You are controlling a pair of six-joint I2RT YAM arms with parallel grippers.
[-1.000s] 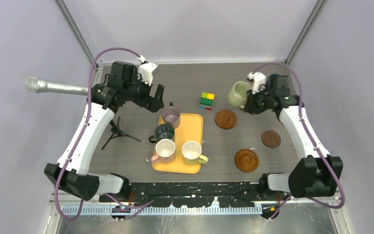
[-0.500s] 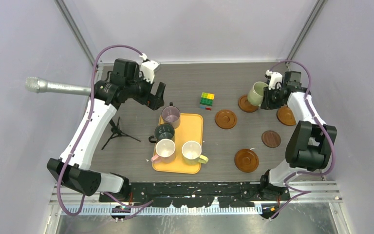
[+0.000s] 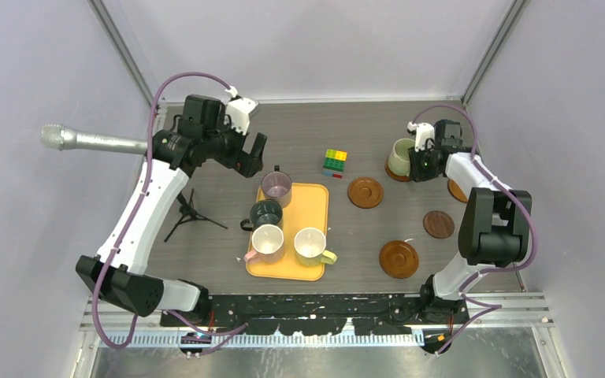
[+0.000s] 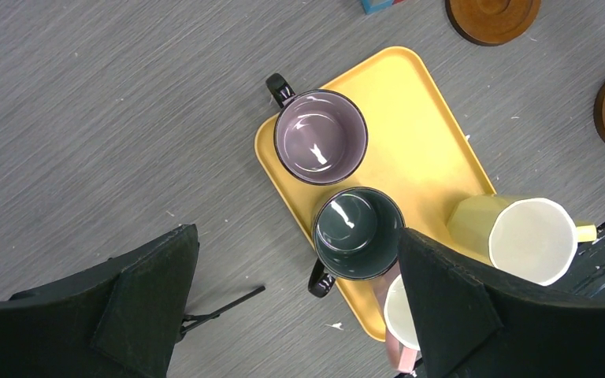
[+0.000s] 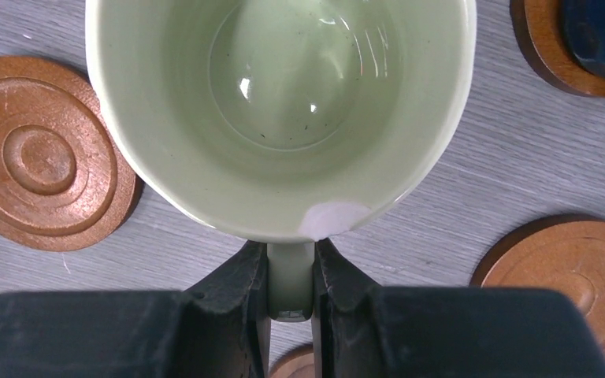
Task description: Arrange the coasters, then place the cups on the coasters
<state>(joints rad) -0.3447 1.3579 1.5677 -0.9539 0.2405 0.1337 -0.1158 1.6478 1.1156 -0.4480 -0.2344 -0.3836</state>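
Top external: cube [image 3: 334, 162] beyond tray [image 3: 316, 206] of mugs [image 3: 267, 242], tripod [image 3: 189, 214] at its left.

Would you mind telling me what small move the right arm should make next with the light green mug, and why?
Probably lower the light green mug straight down until it sits on the coaster beneath it. The right claw is clamped on the mug's handle, and the top view shows the mug over that coaster, with its rim peeking out; whether it touches yet cannot be told.
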